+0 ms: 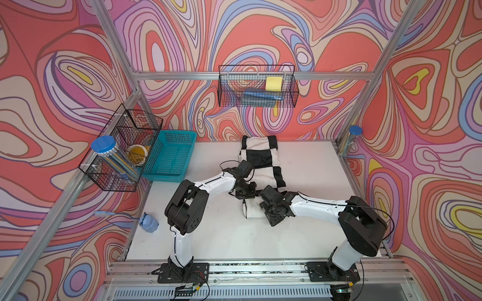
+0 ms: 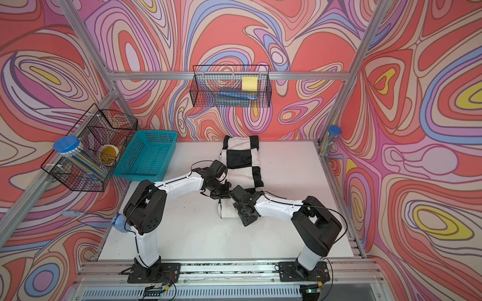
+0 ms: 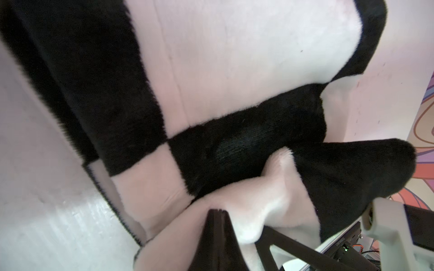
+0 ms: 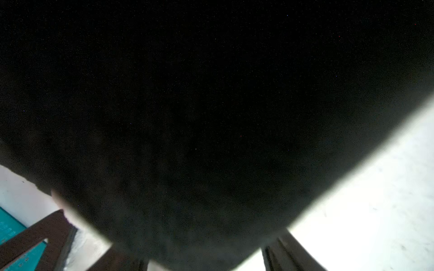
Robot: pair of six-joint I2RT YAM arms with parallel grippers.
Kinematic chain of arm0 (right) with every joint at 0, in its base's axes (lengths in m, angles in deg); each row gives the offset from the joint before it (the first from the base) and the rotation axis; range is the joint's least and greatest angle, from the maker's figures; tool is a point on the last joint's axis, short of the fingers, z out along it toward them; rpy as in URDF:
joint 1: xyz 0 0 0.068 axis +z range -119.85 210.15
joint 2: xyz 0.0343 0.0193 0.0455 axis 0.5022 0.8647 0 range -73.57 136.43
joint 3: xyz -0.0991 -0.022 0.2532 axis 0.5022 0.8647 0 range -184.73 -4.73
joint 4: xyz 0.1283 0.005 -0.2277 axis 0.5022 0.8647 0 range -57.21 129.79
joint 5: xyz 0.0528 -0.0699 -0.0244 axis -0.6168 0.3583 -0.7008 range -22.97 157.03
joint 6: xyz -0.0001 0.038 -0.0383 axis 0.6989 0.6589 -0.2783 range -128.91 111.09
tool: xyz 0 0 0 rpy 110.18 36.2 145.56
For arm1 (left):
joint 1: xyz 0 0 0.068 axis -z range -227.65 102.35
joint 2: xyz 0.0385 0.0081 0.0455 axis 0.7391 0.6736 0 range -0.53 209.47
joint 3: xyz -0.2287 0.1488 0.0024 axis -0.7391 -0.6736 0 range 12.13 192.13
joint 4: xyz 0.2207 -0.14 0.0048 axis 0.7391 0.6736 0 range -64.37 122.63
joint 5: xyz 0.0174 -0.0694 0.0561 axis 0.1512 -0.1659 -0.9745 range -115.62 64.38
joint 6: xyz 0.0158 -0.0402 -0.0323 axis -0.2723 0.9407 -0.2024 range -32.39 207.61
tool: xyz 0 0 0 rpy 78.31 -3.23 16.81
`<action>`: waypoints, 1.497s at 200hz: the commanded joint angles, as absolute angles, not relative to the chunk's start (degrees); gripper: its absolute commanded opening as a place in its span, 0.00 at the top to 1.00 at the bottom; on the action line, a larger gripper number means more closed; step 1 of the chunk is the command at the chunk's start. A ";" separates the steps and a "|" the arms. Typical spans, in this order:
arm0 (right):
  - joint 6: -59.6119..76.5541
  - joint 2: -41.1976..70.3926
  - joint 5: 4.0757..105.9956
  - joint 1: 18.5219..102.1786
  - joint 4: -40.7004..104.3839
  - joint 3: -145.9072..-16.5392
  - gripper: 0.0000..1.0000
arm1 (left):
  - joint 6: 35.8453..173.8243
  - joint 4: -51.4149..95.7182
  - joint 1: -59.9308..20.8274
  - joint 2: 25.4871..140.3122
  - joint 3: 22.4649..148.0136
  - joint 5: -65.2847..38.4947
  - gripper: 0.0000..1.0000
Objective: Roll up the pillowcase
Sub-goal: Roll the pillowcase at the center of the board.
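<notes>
The black and white checkered pillowcase (image 1: 260, 159) (image 2: 241, 159) lies as a long folded strip from the table's back towards the middle. Its near end is a thick white roll (image 1: 251, 211). My left gripper (image 1: 243, 199) (image 2: 220, 196) is shut, and in the left wrist view its tips (image 3: 218, 210) press against the white plush of the pillowcase (image 3: 234, 70). My right gripper (image 1: 271, 215) (image 2: 245, 217) is open at the roll's right end. In the right wrist view the black plush (image 4: 211, 117) bulges between its spread fingers (image 4: 288, 251) and fills most of the picture.
A teal plastic basket (image 1: 170, 159) stands at the back left of the white table (image 1: 208, 234). A wire basket (image 1: 125, 153) hangs on the left wall and another (image 1: 258, 86) on the back wall. A small blue object (image 1: 148, 222) sits at the table's left edge.
</notes>
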State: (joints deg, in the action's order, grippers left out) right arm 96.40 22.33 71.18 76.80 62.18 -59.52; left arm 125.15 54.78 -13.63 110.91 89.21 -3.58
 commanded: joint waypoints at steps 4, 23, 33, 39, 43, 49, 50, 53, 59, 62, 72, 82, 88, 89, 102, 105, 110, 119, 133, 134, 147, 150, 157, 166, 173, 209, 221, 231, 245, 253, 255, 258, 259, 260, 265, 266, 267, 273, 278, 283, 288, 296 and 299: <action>98.47 26.11 76.06 77.26 63.77 -60.76 0.31 | 125.47 54.90 -14.24 112.35 88.77 -2.40 1.00; 98.37 29.13 76.89 77.07 62.73 -61.51 0.50 | 125.49 55.00 -14.49 112.03 88.69 -2.03 1.00; 98.45 29.66 76.38 77.08 63.10 -61.92 0.62 | 125.43 55.43 -14.96 111.55 88.32 -2.10 1.00; 98.21 29.29 75.83 77.06 62.42 -61.48 0.69 | 125.54 55.41 -15.40 110.79 87.89 -1.97 1.00; 98.27 28.92 75.38 77.04 62.68 -61.23 0.75 | 125.61 55.34 -15.75 110.29 87.55 -1.88 1.00; 98.31 28.33 74.80 77.04 63.05 -60.72 0.82 | 125.61 55.18 -16.34 109.46 86.92 -1.68 1.00; 98.31 28.31 74.74 77.06 63.08 -60.63 0.83 | 125.60 55.17 -16.39 109.31 86.79 -1.66 1.00; 98.19 27.47 74.33 77.02 63.28 -60.24 0.87 | 125.61 55.10 -16.71 108.87 86.49 -1.64 1.00; 98.43 25.77 73.78 77.08 64.36 -59.53 0.92 | 125.69 54.61 -17.02 108.12 85.76 -1.55 1.00; 98.48 25.01 73.48 77.04 64.80 -59.23 0.95 | 125.72 54.40 -17.20 107.76 85.51 -1.47 1.00; 98.16 22.51 72.62 77.08 66.20 -57.76 0.98 | 125.63 53.89 -17.22 106.97 84.49 -1.09 1.00; 98.02 19.89 71.05 77.07 68.43 -56.48 0.99 | 126.32 52.63 -17.24 106.33 83.11 -0.06 1.00; 97.89 18.08 69.83 77.08 68.88 -55.31 0.99 | 126.78 51.82 -17.23 106.07 82.37 0.74 1.00; 97.88 17.78 69.66 77.08 68.99 -55.16 0.99 | 126.84 51.78 -17.19 106.03 82.28 0.87 1.00; 98.22 13.58 67.14 77.01 70.99 -52.89 0.99 | 126.75 51.65 -17.14 105.53 81.22 1.55 1.00; 98.27 12.57 66.50 77.07 71.23 -52.17 0.98 | 126.69 51.63 -17.14 105.36 81.03 1.59 1.00; 98.87 10.74 65.48 77.04 72.21 -50.68 0.98 | 126.49 51.65 -17.15 104.99 80.57 1.62 1.00; 99.70 7.13 64.10 77.00 74.03 -48.17 0.98 | 126.27 51.96 -17.08 104.29 79.88 1.35 1.00; 99.56 1.94 63.19 77.08 80.35 -47.23 0.97 | 125.82 52.41 -17.06 103.03 78.99 1.66 1.00; 99.38 1.67 63.27 77.08 80.78 -47.34 0.97 | 125.83 52.43 -17.06 102.97 78.96 1.69 1.00; 97.11 -0.66 63.87 77.03 86.82 -49.91 0.94 | 125.69 52.75 -16.83 102.09 78.42 2.09 1.00; 96.62 -0.83 64.24 77.01 88.03 -50.74 0.94 | 125.67 52.71 -16.74 101.92 78.33 2.16 1.00; 95.04 -0.77 65.01 77.01 89.53 -52.35 0.93 | 125.70 52.83 -16.50 101.60 78.25 2.24 1.00; 93.70 0.62 64.27 76.60 90.24 -53.85 0.92 | 125.67 52.92 -16.24 101.53 78.23 2.30 1.00; 92.67 1.98 63.90 76.55 89.50 -54.49 0.91 | 125.67 53.07 -16.18 101.66 78.42 2.45 1.00; 89.20 9.20 61.93 75.71 85.82 -57.32 0.86 | 125.15 53.57 -16.16 101.79 78.76 3.19 1.00; 87.61 10.46 62.07 75.11 86.02 -58.95 0.83 | 125.06 53.77 -16.09 101.69 78.89 3.82 1.00; 86.33 11.17 62.06 74.25 86.48 -60.23 0.78 | 124.85 53.91 -16.10 101.68 79.02 4.14 1.00; 84.67 11.74 62.00 72.70 86.72 -61.63 0.70 | 124.59 54.33 -16.05 101.51 79.20 4.34 1.00; 83.27 12.03 62.12 71.72 86.68 -62.67 0.65 | 124.51 54.59 -16.08 101.38 79.23 4.28 1.00; 82.86 12.17 62.18 71.43 86.72 -62.99 0.64 | 124.46 54.63 -16.07 101.30 79.20 4.35 1.00; 82.36 12.41 62.26 71.07 87.07 -63.55 0.63 | 124.38 54.64 -16.15 101.25 79.20 4.33 1.00; 82.21 12.44 62.32 70.96 87.22 -63.72 0.63 | 124.37 54.64 -16.12 101.25 79.20 4.34 1.00; 82.04 12.46 62.44 70.81 87.39 -63.98 0.63 | 124.36 54.64 -16.11 101.25 79.24 4.34 1.00; 81.40 12.80 62.63 70.32 87.89 -65.07 0.62 | 124.20 54.67 -16.09 101.16 79.20 4.42 1.00; 81.24 12.90 62.63 70.23 87.94 -65.27 0.62 | 124.14 54.65 -16.09 101.16 79.20 4.43 1.00; 81.08 12.91 62.72 70.14 87.96 -65.41 0.62 | 124.12 54.73 -16.10 101.16 79.20 4.48 1.00; 80.23 13.31 62.98 69.61 88.11 -66.74 0.61 | 123.96 54.96 -16.05 101.15 79.24 4.57 1.00; 79.62 13.66 62.87 69.17 88.21 -67.64 0.60 | 123.81 55.19 -16.10 101.16 79.20 4.61 1.00; 79.22 14.02 62.70 68.70 88.40 -68.42 0.60 | 123.74 55.29 -16.05 101.16 79.22 4.77 1.00; 78.67 14.56 62.64 68.32 88.28 -69.10 0.59 | 123.70 55.34 -16.03 101.08 79.13 4.93 1.00; 77.70 15.40 62.50 67.68 88.24 -69.99 0.58 | 123.57 55.54 -16.05 100.92 79.11 5.22 1.00; 77.34 15.80 62.51 67.42 88.00 -70.17 0.58 | 123.50 55.64 -16.09 100.86 79.11 5.22 1.00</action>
